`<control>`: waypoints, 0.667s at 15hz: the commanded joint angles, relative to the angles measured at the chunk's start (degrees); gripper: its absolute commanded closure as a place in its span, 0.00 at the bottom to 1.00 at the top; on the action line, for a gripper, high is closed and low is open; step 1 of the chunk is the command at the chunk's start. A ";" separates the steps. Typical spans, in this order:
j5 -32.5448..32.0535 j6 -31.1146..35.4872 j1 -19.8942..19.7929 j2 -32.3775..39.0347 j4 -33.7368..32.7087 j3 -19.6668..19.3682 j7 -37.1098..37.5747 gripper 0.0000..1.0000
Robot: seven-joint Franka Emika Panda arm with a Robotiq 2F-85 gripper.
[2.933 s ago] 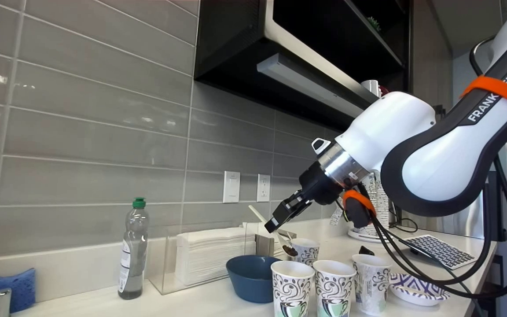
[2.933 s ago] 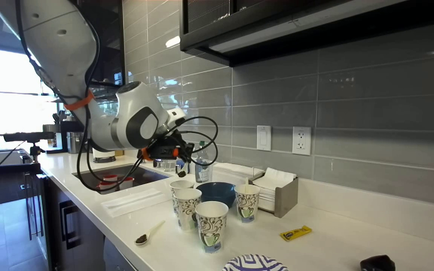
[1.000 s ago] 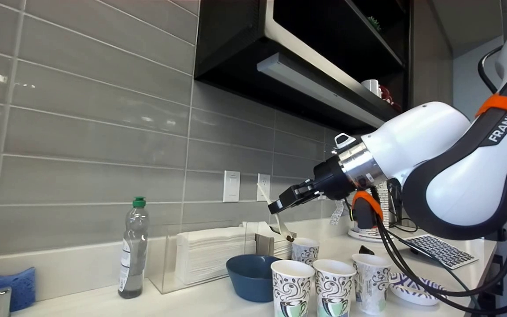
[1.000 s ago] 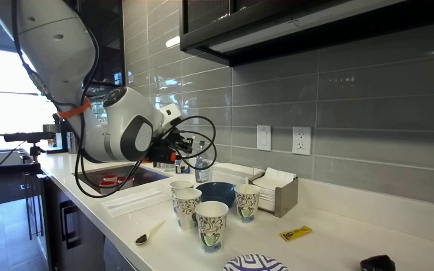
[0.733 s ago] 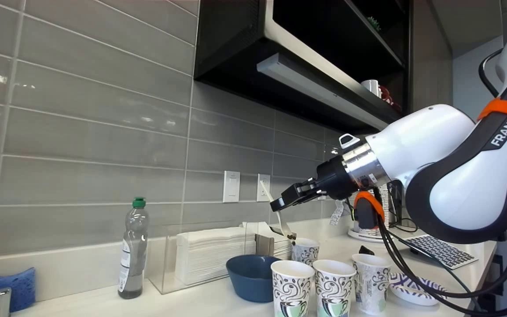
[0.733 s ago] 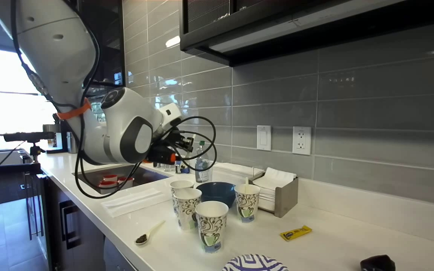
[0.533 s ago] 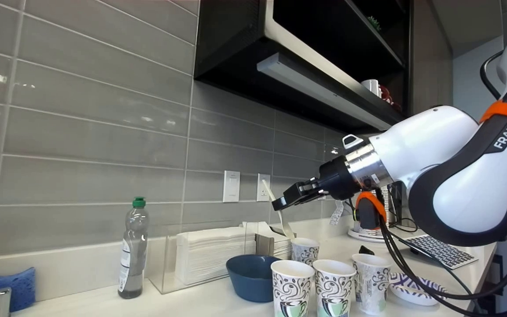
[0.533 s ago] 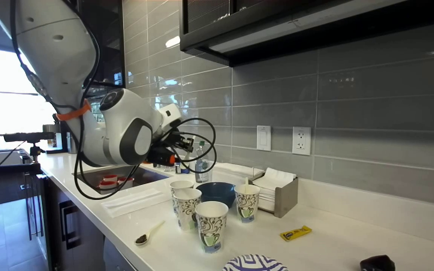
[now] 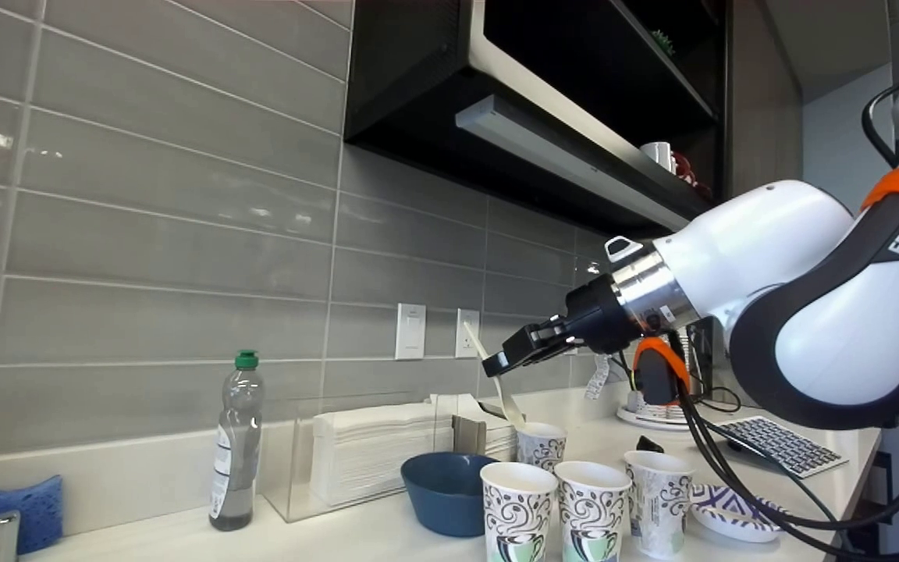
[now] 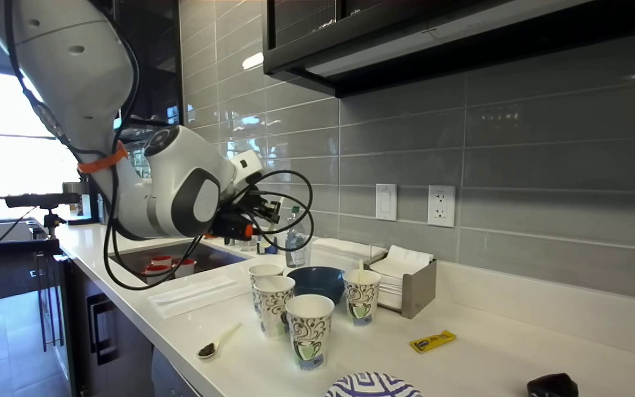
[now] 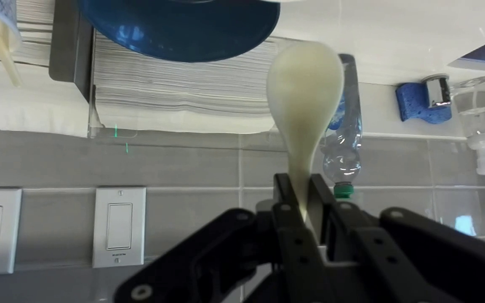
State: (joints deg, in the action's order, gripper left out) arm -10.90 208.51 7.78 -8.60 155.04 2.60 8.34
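Countertop (image 10: 494, 353) bears four separate cups (image 10: 310, 331); gripper (image 11: 300, 183) holds one spoon (image 11: 305, 84).

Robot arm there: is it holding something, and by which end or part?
Yes, a pale spoon, pinched partway along its handle between the closed jaws.

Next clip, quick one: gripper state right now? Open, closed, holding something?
Gripper: closed, holding a cream-colored plastic spoon by its handle.
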 commanded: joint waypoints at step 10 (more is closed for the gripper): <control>4.38 -53.57 4.88 -15.99 -6.63 12.65 -2.10 0.97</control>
State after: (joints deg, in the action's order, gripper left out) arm -8.84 165.81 10.69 -22.99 151.07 13.87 7.21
